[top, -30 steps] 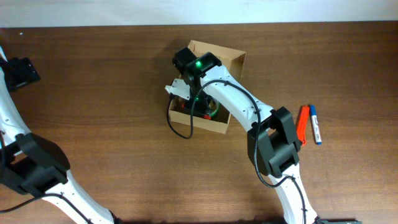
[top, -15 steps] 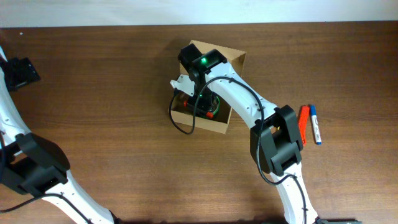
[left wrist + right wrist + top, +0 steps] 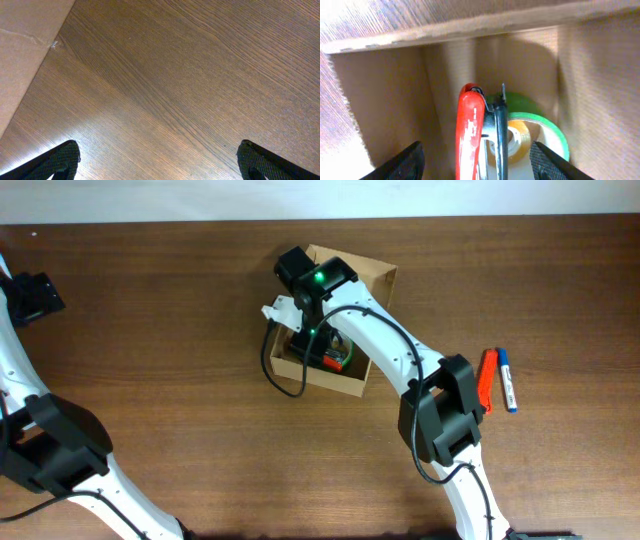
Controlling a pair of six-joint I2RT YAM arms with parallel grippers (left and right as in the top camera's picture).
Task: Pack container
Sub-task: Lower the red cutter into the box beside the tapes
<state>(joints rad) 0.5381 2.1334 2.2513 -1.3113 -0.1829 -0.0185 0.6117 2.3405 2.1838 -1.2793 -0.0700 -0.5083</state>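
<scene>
- On the dark wooden bench (image 3: pixel 160 330), the container (image 3: pixel 340 383) sits open-topped a little past the middle toward the far edge. We see it turned slightly askew to the bench's edges.
- The right arm reaches across from the near side, and its wrist covers most of the container's left half in the overhead view.
- The right tool (image 3: pixel 479 162) hangs inside the container. Its two fingers stand moderately apart and grip nothing.
- Between those fingers, and clear of both in the wrist view, a red-and-black object (image 3: pixel 470 130) stands on edge against the cardboard floor.
- Just beside that object, on its right in the wrist view, lies a green tape roll (image 3: pixel 527 132). We cannot tell whether the two are joined.
- A black cable (image 3: pixel 272 375) from the right arm loops over the container's near-left corner and out above the bench.
- The left tool (image 3: pixel 159 160) is held at the far left of the bench, well apart from the container. Its fingers are spread wide over bare wood, holding nothing.
- A pale tan surface (image 3: pixel 25 45) fills the upper-left corner of the left wrist view. We cannot tell what it is.
- An orange utility knife and a blue marker (image 3: pixel 507 380) lie side by side on the bench, well to the right of the container.
</scene>
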